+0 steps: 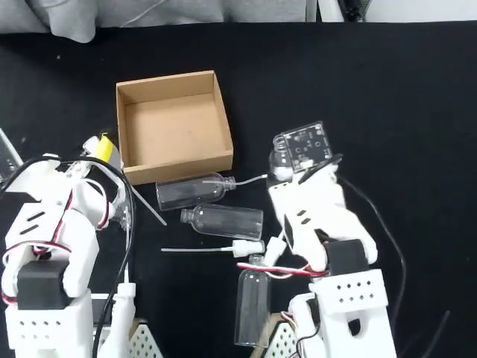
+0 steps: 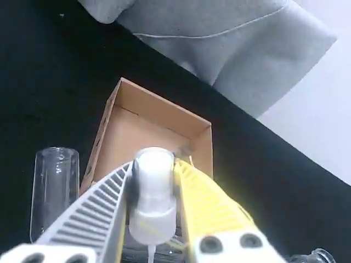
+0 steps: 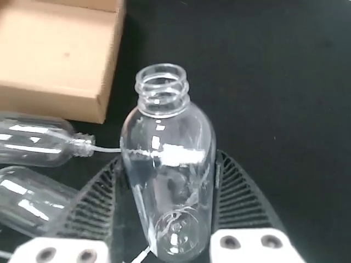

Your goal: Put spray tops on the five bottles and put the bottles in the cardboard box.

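Black-clothed table [image 1: 387, 89]; grey fabric [image 2: 219, 38] and a pale wall [image 2: 323, 109] lie beyond its far edge. Cardboard box [image 1: 179, 165] stands open-topped. Left gripper [image 2: 155, 164] pinches a spray top [image 2: 155, 197]. Right gripper [image 3: 167, 164] clamps a bottle [image 3: 164, 126] (neck uncapped) near the box.

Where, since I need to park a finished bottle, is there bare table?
Free: the black table right of the brown cardboard box, beyond the right arm. Crowded: between the arms, where clear plastic bottles and a loose white spray top lie.
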`<action>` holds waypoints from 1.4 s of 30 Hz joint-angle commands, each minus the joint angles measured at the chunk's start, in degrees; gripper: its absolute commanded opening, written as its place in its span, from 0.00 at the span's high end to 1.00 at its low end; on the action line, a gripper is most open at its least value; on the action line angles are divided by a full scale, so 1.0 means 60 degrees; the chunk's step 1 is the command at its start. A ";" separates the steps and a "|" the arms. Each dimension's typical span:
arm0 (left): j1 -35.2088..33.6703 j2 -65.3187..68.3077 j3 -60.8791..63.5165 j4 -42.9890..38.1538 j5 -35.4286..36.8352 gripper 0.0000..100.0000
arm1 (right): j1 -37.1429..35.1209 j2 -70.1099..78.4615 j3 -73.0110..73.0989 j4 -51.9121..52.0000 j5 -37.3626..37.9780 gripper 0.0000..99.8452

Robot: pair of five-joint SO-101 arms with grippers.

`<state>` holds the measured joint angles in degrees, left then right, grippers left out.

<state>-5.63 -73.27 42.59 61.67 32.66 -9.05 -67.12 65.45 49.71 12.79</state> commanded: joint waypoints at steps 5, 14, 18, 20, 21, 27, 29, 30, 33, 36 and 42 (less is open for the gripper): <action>-0.0095 -0.0161 -0.0095 -0.0557 0.0659 0.97 | -0.0733 -0.0168 -0.0286 -0.0234 -0.0073 0.91; -0.0095 -0.0161 -0.0139 -0.1495 0.0659 0.97 | -0.1158 -0.0183 -0.0857 -0.0234 -0.0527 0.91; -0.0125 -0.0161 -0.0344 -0.1788 0.0659 0.97 | -0.1714 -0.0183 -0.1121 -0.0308 -0.1187 0.91; -0.0374 -0.0161 -0.0505 -0.2125 0.0674 0.97 | -0.1817 -0.0183 -0.1385 -0.0308 -0.1216 0.91; -0.0462 -0.0161 -0.0579 -0.2286 0.0674 0.97 | -0.1817 -0.0183 -0.1516 -0.0322 -0.1260 0.91; -0.0520 -0.0161 -0.0813 -0.2916 0.0689 0.97 | -0.1861 -0.0183 -0.2059 -0.0469 -0.1289 0.91; -0.0535 -0.0161 -0.0813 -0.3209 0.0996 0.97 | -0.2022 -0.0183 -0.2103 -0.0747 -0.1289 0.91; -0.0549 -0.0161 -0.0813 -0.3355 0.1216 0.97 | -0.2081 -0.0183 -0.2132 -0.0835 -0.1289 0.91; -0.0520 -0.0161 -0.0799 -0.3663 0.1890 0.97 | -0.2418 -0.0183 -0.2088 -0.1158 -0.1289 0.91; -0.0505 -0.0161 -0.0755 -0.3648 0.2300 0.97 | -0.2608 -0.0168 -0.1839 -0.1465 -0.1289 0.91; -0.0886 -0.0337 -0.0667 -0.3238 0.2989 0.97 | -0.2945 -0.0168 -0.0930 -0.2652 -0.1216 0.91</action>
<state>-8.53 -73.36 41.80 41.27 47.25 -24.88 -67.12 59.47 37.67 5.49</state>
